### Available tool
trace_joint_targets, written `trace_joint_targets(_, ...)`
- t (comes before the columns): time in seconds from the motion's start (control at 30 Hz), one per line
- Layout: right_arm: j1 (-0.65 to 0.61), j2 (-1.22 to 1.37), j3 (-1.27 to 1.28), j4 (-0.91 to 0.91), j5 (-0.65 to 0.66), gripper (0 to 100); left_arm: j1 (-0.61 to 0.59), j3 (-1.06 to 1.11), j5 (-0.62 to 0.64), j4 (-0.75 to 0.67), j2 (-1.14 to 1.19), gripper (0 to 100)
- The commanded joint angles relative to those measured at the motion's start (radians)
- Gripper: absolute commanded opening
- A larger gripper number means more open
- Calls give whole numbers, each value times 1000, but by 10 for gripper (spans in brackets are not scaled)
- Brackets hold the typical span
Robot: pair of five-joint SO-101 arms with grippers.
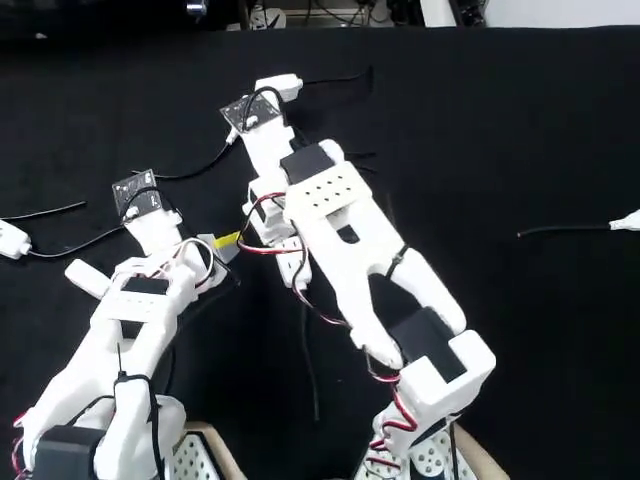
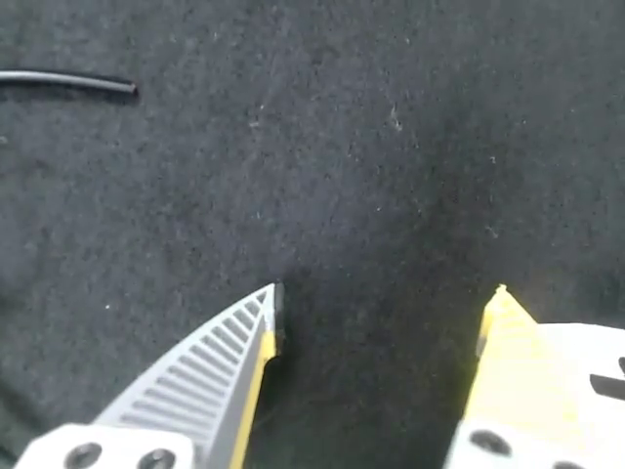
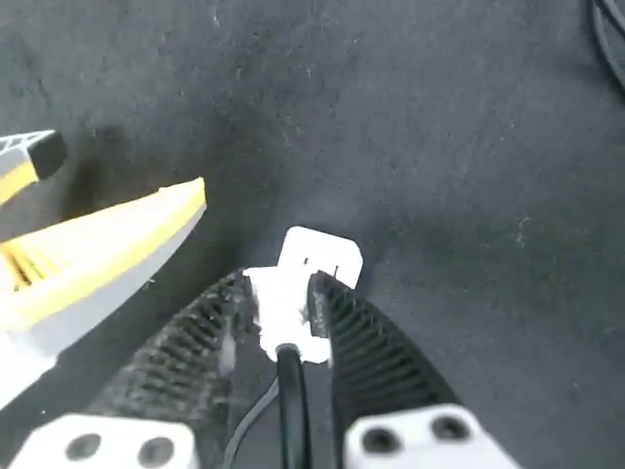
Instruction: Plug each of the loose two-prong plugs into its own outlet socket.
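Observation:
In the right wrist view my right gripper [image 3: 283, 283] has its black ribbed fingers shut on a white two-prong plug [image 3: 320, 256], whose black cable [image 3: 291, 410] runs back between them. The plug is over a white outlet socket. Close beside it is my left gripper [image 3: 127, 168], open, with one yellow and one grey finger. The left wrist view shows that left gripper [image 2: 387, 293] open over bare cloth with nothing between its fingers. In the high view the left gripper [image 1: 220, 245] sits at mid-table beside the right arm [image 1: 340, 230].
A loose white plug [image 1: 12, 238] with a black cable lies at the far left and another white plug [image 1: 628, 220] at the right edge. A white piece [image 1: 280, 85] with a cable lies at the back. A thin black cable [image 2: 68, 81] crosses the cloth near the left gripper.

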Motion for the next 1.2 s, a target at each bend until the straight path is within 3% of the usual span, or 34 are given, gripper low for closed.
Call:
trace_joint_targets(0.0,58,-51,-2,-2,2,13,-1,-42,0,8,-5,329)
trace_joint_targets(1.17,49,68,-85,28,17,12,18,-42,-41,8,-3,329)
